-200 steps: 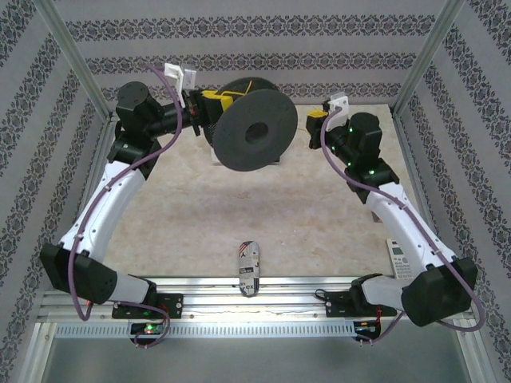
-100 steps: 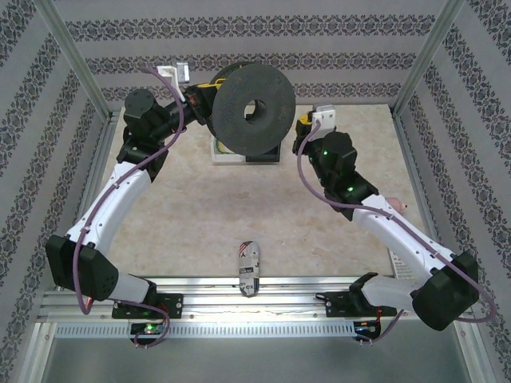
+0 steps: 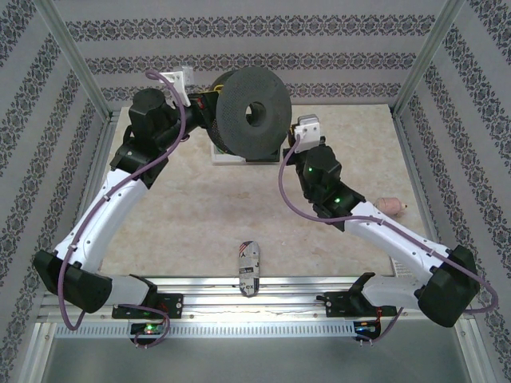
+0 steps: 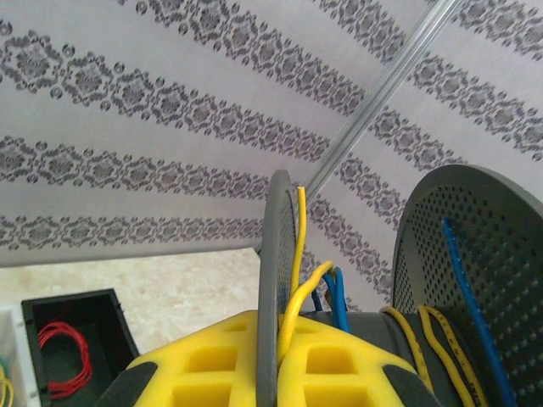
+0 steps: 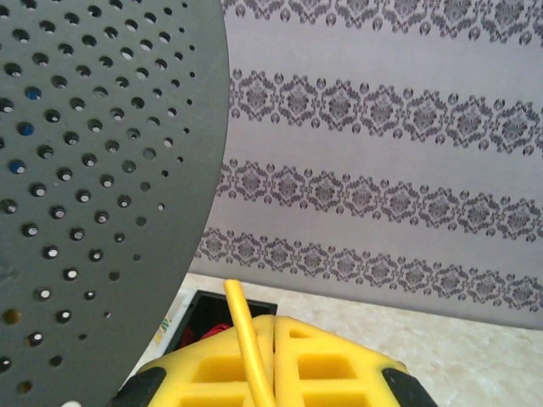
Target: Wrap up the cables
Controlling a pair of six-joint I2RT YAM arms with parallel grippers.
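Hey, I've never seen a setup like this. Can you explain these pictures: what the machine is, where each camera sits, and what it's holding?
These are two robot arms bolted at the near edge of a table. The wide picture comes from a camera above and behind them. The other two come from a camera on each wrist, so the yellow blocks at the bottom are that arm's own fingers. The left gripper is shut on the rim of a dark perforated reel, raised at the far side of the table. The right gripper is shut on a thin yellow cable beside the reel. On the table lie a small striped object near the front, a pink thing on the right and a black box holding red wire.
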